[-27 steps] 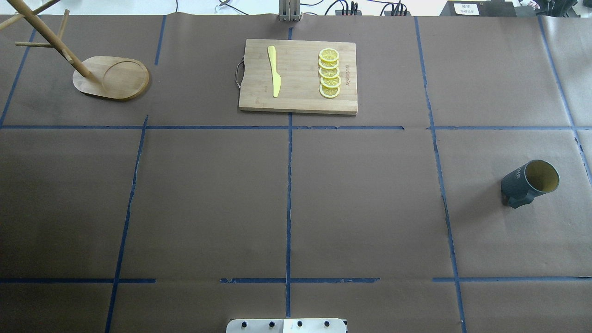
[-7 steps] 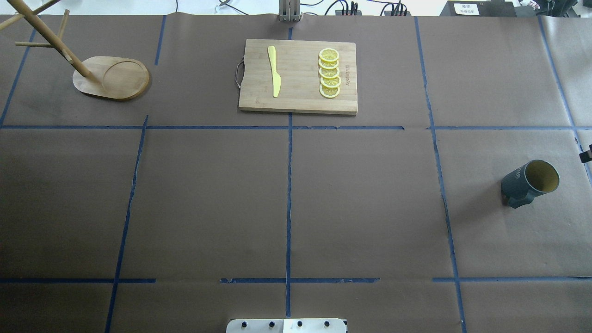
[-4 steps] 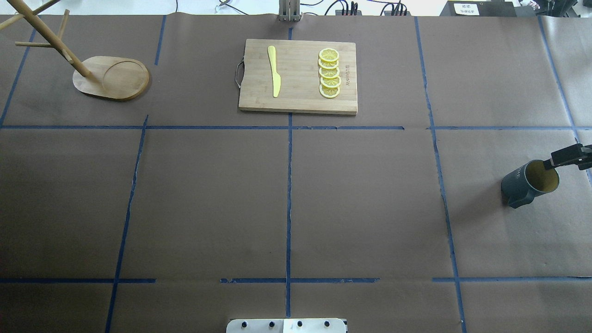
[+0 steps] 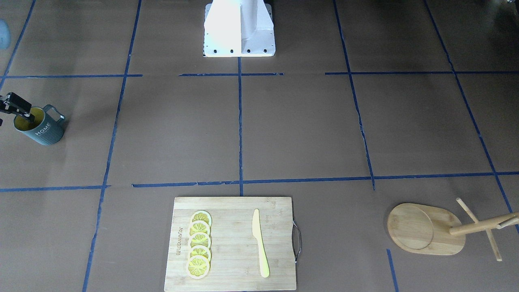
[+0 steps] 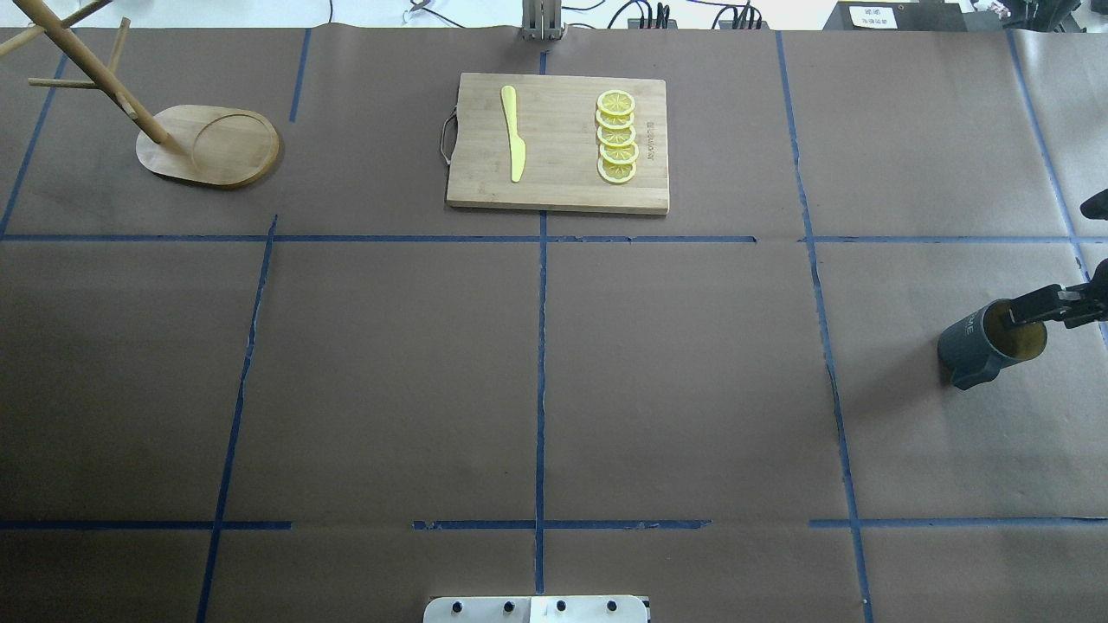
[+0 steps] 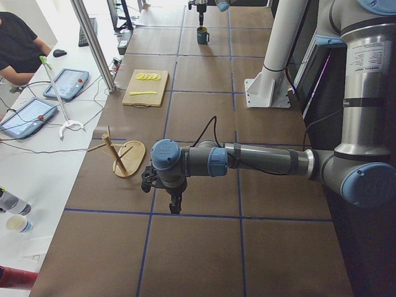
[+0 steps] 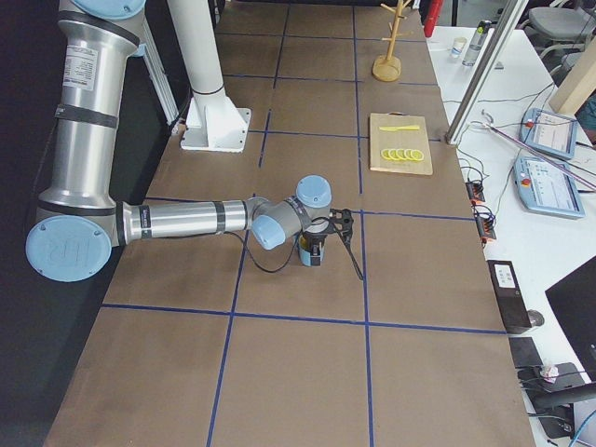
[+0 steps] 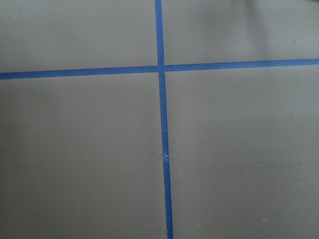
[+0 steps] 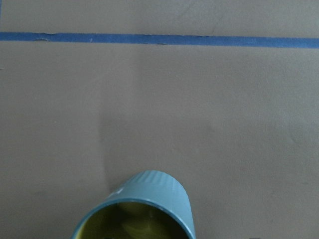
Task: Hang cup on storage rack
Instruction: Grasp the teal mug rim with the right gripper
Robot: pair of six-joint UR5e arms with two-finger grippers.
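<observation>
The cup (image 5: 976, 344), dark grey-blue with a yellow inside, stands upright at the table's right side. It also shows in the front view (image 4: 40, 129), with "HOME" lettering and its handle turned toward the robot. My right gripper (image 5: 1030, 310) hangs over it. One thin finger (image 4: 18, 107) dips into the cup's mouth; the other is cut off by the frame edge. The right wrist view shows the cup's rim (image 9: 144, 199) just below. The storage rack (image 5: 208, 145) stands at the far left. My left gripper (image 6: 175, 203) hovers high near the rack; I cannot tell its state.
A bamboo cutting board (image 5: 563, 195) lies at the far middle with a yellow knife (image 5: 512, 134) and several lemon slices (image 5: 616, 137). Blue tape lines cross the brown table cover. The robot's base (image 4: 239, 28) stands at the near edge.
My right gripper came in from the right edge and moved down over the cup; its finger now sits in the mouth. The cup and rack have not moved.
</observation>
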